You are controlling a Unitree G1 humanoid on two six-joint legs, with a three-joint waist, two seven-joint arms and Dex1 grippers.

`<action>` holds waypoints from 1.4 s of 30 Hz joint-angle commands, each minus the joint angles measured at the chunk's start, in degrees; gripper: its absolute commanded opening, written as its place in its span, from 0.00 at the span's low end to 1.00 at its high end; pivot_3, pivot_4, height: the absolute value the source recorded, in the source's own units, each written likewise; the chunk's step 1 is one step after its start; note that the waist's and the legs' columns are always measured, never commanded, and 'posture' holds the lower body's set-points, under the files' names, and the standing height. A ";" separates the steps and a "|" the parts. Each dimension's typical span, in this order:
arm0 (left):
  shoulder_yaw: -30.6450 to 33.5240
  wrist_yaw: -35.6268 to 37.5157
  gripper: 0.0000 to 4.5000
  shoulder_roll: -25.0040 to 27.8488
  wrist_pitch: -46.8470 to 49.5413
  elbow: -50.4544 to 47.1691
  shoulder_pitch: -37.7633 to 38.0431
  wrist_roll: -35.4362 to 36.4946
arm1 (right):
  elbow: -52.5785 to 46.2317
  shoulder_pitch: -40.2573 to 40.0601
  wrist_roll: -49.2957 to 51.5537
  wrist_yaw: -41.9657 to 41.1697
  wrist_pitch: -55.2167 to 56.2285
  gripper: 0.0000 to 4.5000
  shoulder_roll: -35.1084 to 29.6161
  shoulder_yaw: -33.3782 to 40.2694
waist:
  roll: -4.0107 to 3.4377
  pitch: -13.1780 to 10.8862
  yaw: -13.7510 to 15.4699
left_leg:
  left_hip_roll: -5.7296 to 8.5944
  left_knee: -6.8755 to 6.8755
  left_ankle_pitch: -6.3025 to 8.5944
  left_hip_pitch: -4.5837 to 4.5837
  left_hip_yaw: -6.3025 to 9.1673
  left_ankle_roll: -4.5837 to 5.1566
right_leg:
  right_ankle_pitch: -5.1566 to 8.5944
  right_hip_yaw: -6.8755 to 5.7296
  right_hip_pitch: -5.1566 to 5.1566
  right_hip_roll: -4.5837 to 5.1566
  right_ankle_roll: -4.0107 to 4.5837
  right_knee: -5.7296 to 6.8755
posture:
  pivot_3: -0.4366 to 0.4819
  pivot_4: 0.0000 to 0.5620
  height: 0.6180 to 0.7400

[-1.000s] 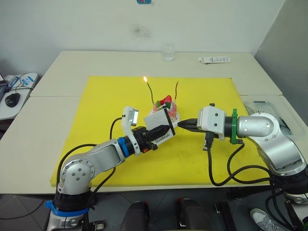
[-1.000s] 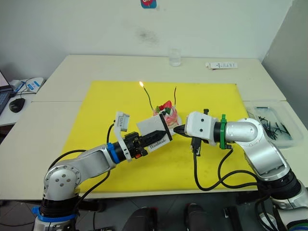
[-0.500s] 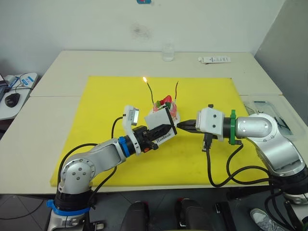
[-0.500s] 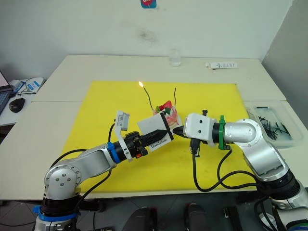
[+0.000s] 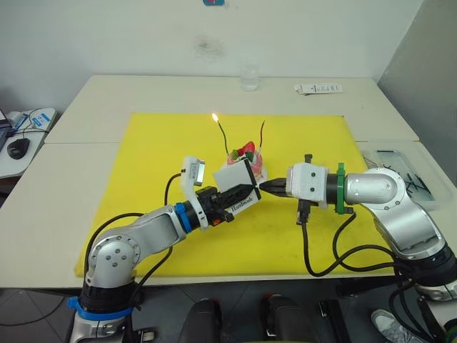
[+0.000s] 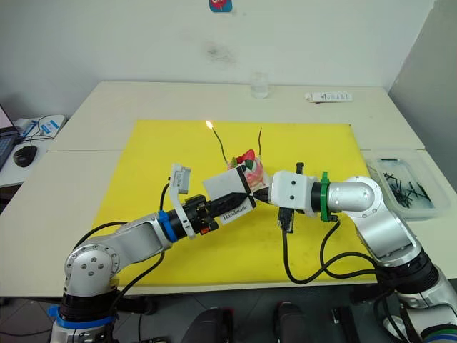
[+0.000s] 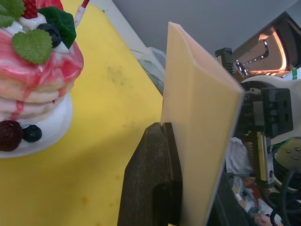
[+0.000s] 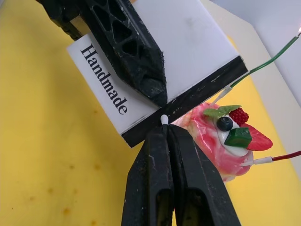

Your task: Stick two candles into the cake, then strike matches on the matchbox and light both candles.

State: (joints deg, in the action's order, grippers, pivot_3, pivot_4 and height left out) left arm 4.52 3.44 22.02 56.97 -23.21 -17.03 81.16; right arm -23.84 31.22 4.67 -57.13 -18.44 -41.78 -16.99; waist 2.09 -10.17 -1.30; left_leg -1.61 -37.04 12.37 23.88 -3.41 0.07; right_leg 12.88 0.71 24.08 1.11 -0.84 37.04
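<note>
The pink-and-white cake (image 5: pixel 247 158) sits on its white plate mid-mat, with two candles stuck in it. The green candle (image 5: pixel 223 134) burns with a flame at its tip; the dark red candle (image 5: pixel 262 133) is unlit. My left gripper (image 5: pixel 246 191) is shut on the white "Handmade" matchbox (image 8: pixel 155 70), held up in front of the cake. My right gripper (image 8: pixel 165 134) is shut on a match (image 8: pixel 164 119), whose white head touches the box's black striking strip (image 8: pixel 188 101).
A yellow mat (image 5: pixel 157 164) covers the table's middle. A clear tray (image 6: pixel 403 182) of spare matches stands at the right edge. A glass (image 5: pixel 248 77) and a flat white packet (image 5: pixel 318 88) lie at the far side.
My right gripper has moved left with the match, closing the gap until its head touches the matchbox strip. The left gripper and box have barely moved.
</note>
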 commanded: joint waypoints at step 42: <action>-2.58 -0.01 0.00 4.11 -4.08 -2.47 -0.50 7.92 | -1.56 4.57 4.24 -4.39 -1.66 0.00 -2.16 3.87 | 0.09 -0.03 1.22 | -0.03 -0.02 -0.01 -0.02 -0.01 -0.01 | 0.17 -0.01 -0.02 0.04 0.37 0.01 | 0.48 0.27 1.00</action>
State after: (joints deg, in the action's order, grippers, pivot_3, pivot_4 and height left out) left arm 1.45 3.15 26.52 53.41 -24.00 -16.86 87.67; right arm -24.44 35.17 9.02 -61.93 -20.54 -44.07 -13.51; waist 2.18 -10.20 -0.08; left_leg -1.64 -37.05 12.37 23.85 -3.42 0.06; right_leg 13.04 0.70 24.07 1.14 -0.47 37.05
